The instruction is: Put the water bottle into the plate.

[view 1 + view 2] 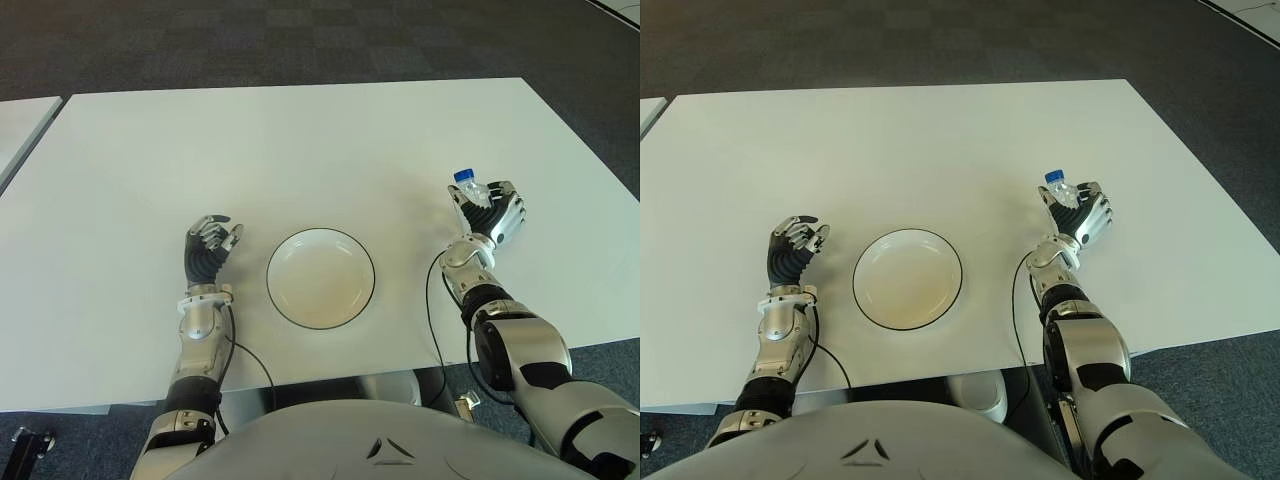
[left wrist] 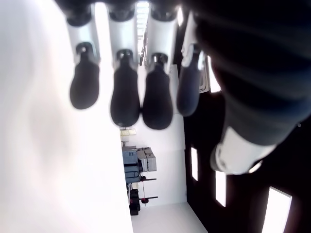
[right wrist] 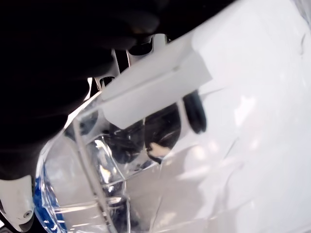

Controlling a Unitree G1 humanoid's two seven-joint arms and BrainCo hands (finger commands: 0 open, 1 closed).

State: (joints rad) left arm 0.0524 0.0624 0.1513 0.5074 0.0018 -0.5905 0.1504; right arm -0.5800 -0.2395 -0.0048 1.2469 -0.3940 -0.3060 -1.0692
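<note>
Your right hand [image 1: 490, 212] is out to the right of the plate [image 1: 320, 278], its dark-padded fingers wrapped around the water bottle [image 1: 471, 188], which stands roughly upright in the grip with its blue cap uppermost. The close view from that wrist shows clear, ridged plastic pressed against the palm, fingers visible through the wall, so the hold looks firm enough to carry. The bottle is well apart from the plate and not yet over it; judging by this, the carry toward the middle is the step still to do. The plate is round and shallow, cream-white with a thin dark rim, lying flat on the smooth white table [image 1: 300, 140] directly in front of you, an easy target between both arms. Your left hand [image 1: 210, 245] shows just left of the plate, palm turned inward, fingers loosely curled with nothing in them, staying clear of the work. A thin, light bottle may tip once released on the plate's sloped inside.
</note>
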